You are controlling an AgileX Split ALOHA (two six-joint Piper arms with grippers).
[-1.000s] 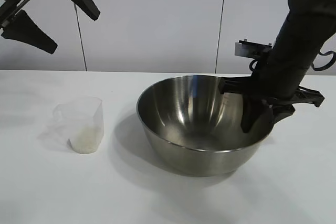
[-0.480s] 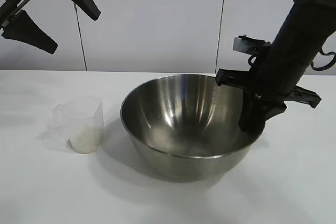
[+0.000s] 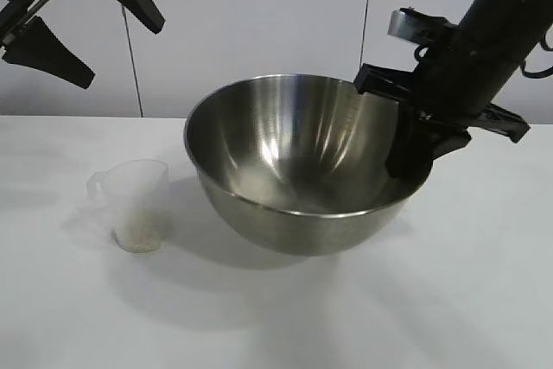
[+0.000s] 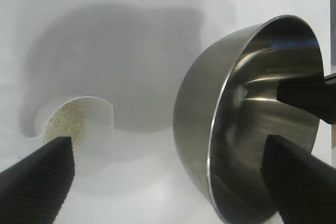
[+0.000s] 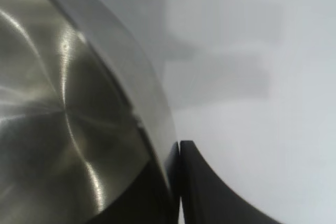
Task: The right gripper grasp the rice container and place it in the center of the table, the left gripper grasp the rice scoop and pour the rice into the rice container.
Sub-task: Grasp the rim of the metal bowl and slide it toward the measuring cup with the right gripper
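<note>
Stainless-steel rice container (image 3: 294,170) is tilting above the white table (image 3: 449,300), its right rim pinched in the clamped right gripper (image 3: 413,155). Just left of it, the clear rice scoop (image 3: 138,205) is standing upright holding rice (image 4: 65,124). The left gripper (image 3: 82,19) is hanging spread wide above, gripping nothing.

Looks like a robotics lab or test bench to me, not anybody's kitchen. I'm working over a plain white table (image 3: 484,317) backed by bare pale wall panels (image 3: 251,32) with thin dark seams — no counters, no sink, no stove. The only kitchen stuff is a steel bowl (image 3: 285,153) and a small plastic cup (image 3: 136,205) of rice (image 4: 65,124), set between two black robot arms — very staged.
</note>
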